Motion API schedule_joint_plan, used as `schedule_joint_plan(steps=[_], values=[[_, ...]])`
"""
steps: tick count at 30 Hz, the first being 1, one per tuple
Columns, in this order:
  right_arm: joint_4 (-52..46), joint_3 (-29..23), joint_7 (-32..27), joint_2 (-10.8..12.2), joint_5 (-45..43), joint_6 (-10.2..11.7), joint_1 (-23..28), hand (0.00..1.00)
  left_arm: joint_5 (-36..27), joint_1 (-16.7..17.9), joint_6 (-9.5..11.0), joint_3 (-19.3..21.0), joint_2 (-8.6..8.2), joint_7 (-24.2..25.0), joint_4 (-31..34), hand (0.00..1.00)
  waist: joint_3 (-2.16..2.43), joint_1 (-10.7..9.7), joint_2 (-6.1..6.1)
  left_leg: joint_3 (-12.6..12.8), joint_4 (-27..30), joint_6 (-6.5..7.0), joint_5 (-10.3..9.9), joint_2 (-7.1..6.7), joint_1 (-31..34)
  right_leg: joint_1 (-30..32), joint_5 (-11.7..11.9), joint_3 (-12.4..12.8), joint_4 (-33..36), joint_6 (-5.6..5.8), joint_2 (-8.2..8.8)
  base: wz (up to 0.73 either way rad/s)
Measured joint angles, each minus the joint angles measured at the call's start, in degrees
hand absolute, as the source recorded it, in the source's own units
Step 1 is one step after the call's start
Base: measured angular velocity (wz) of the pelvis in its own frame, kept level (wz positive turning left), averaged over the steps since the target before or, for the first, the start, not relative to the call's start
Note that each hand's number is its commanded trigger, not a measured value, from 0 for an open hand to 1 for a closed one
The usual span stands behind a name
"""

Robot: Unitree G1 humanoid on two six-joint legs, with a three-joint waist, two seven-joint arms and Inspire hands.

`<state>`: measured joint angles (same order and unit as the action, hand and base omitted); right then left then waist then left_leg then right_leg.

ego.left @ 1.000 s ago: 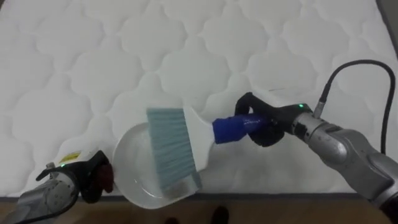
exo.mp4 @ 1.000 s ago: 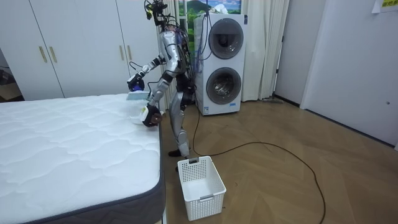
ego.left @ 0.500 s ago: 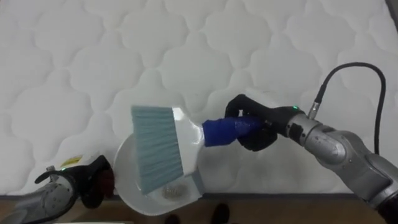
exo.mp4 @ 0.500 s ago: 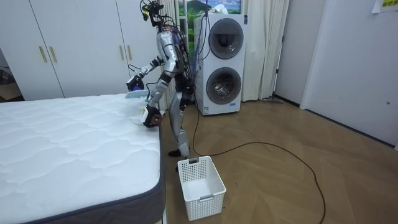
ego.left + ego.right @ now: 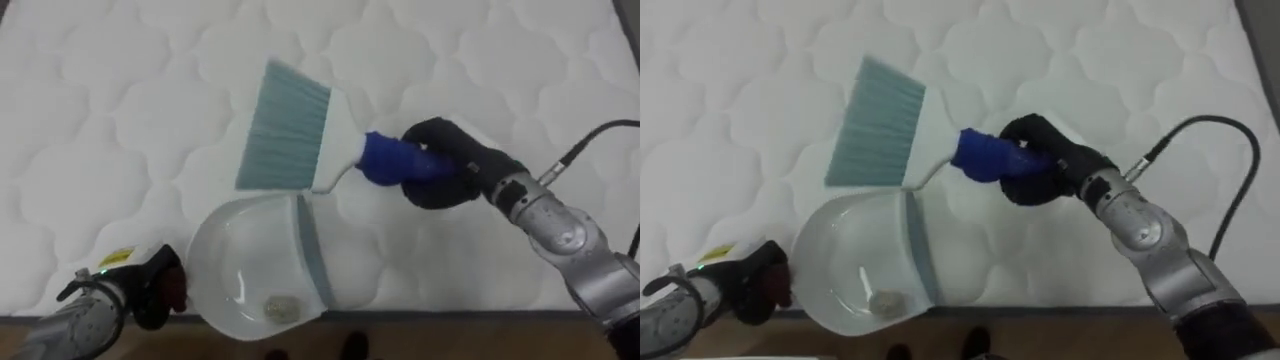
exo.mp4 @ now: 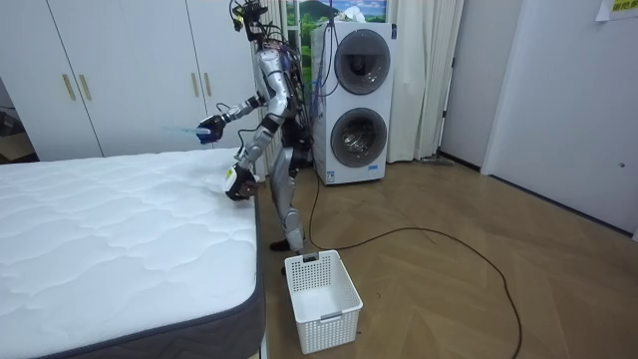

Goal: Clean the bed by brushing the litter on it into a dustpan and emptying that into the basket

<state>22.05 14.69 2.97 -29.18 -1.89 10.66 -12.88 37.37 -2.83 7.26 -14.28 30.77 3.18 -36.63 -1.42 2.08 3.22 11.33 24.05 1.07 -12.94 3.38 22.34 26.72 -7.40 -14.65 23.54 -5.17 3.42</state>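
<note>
A hand brush (image 5: pixel 290 130) with teal bristles and a blue handle hangs over the white quilted mattress (image 5: pixel 120 80), lifted off the dustpan. My right hand (image 5: pixel 450 165) is shut on its blue handle. A white dustpan (image 5: pixel 255 265) lies at the mattress's near edge with a small grey scrap (image 5: pixel 277 307) inside. My left hand (image 5: pixel 150 285) is shut on the dustpan's dark handle at the lower left. In the room view I stand at the bed's corner, the brush (image 6: pixel 189 130) held out over the bed.
A white laundry basket (image 6: pixel 321 299) stands on the wooden floor beside the bed. Behind me is a stacked washer and dryer (image 6: pixel 359 100), and white wardrobes (image 6: pixel 120 70) line the wall. The mattress (image 5: pixel 740 100) stretches far ahead.
My right hand has lifted the brush out of the dustpan and swung it up and away over the mattress. The scrap now lies uncovered in the pan. The left hand has held still.
</note>
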Motion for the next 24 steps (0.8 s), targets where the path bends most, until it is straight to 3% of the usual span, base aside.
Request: schedule_joint_plan(steps=[2, 5, 8, 12, 16, 19, 24], values=[[2.3, -2.5, -2.4, 0.3, 4.5, 0.4, 3.0, 0.04, 0.5, 0.9, 0.5, 1.1, -1.32, -2.1, 0.6, 1.0, -0.03, -0.2, -0.08, -0.2, -0.2, 0.03, 0.0, -0.06, -1.1, -1.2, 0.0, -0.1, -0.8, 0.23, -0.15, 0.05], [4.9, -4.5, -5.0, 0.5, 6.8, 0.5, 6.1, 0.0, 0.5, 1.3, 1.6, 1.4, -2.0, -4.0, 0.6, 1.0, 0.0, -0.3, -0.36, -0.3, -0.2, 0.03, -0.3, 0.05, -2.1, -2.5, 0.1, -0.2, -1.0, 0.35, -0.32, -0.01], [8.1, -5.5, -6.8, 0.7, 9.3, 0.6, 6.5, 0.0, 0.4, 1.3, 1.7, 2.9, -3.35, -5.1, 0.7, 1.0, 0.12, -0.4, -0.88, -0.2, -0.7, 0.04, -0.4, -0.09, -3.3, -3.2, 0.0, 0.3, -1.2, 0.48, -0.4, -0.09], [9.2, -7.2, -9.2, 2.1, 14.1, 0.5, 7.1, 0.0, 0.2, 2.4, 1.6, 3.0, -3.75, -5.4, 3.0, 1.0, 0.28, -0.7, -1.55, -0.2, -2.2, 0.01, -0.4, -0.24, -6.1, -5.6, -0.2, 0.7, -2.0, 0.73, -0.63, -0.05], [9.0, -10.6, -10.4, 3.3, 18.5, 0.5, 7.4, 0.0, 0.4, 4.6, 1.8, 6.1, -5.96, -5.2, 6.4, 1.0, 0.51, -1.1, -1.85, -0.4, -3.6, -0.03, -0.4, -0.53, -8.0, -7.2, -0.4, 0.6, -2.5, 0.88, -0.67, 0.0], [8.0, -11.5, -12.3, 4.4, 19.9, 0.8, 8.7, 0.0, 0.6, 6.2, 1.8, 6.6, -6.2, -5.2, 6.4, 1.0, 0.81, -1.7, -2.06, -0.7, -4.6, -0.13, -0.3, -0.63, -10.3, -10.0, -0.5, 0.3, -4.0, 1.01, -0.98, 0.04], [7.2, -11.3, -14.8, 4.7, 19.9, 1.2, 9.8, 0.0, 0.6, 7.1, 1.8, 6.9, -6.77, -6.1, 6.4, 1.0, 0.9, -1.3, -2.07, -0.7, -6.1, -0.13, -0.3, -0.75, -13.2, -12.3, -0.7, 0.3, -4.5, 1.43, -0.87, 0.0]])
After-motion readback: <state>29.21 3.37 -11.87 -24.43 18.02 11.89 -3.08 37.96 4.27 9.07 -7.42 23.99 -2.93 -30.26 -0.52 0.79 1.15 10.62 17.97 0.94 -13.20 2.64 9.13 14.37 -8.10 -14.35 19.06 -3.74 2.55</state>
